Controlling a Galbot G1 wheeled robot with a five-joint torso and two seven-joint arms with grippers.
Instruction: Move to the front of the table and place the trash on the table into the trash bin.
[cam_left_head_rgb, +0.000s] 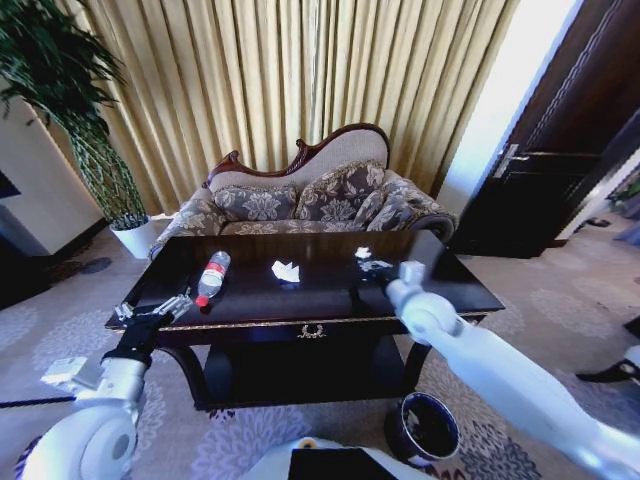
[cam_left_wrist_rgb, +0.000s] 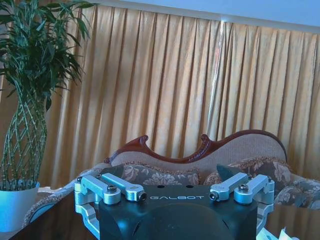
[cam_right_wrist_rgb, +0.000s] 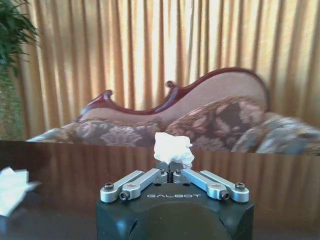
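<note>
Standing nearest the robot, the bin (cam_left_head_rgb: 423, 428) sits on the carpet just before the table's (cam_left_head_rgb: 250, 322) right front leg, not covered by the right arm. At the table's front left corner the left gripper (cam_left_head_rgb: 152, 311) hovers, jaws spread and empty. The bottle (cam_left_head_rgb: 211, 277) lies just beyond it, a wad (cam_left_head_rgb: 285, 270) mid-table. Farther right, the right gripper (cam_right_wrist_rgb: 169, 172) is clenched on another wad (cam_right_wrist_rgb: 173, 148) low over the tabletop

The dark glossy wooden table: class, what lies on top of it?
A clear plastic bottle with red label, a crumpled white paper wad, and another white wad gripped by the right pincer.
</note>
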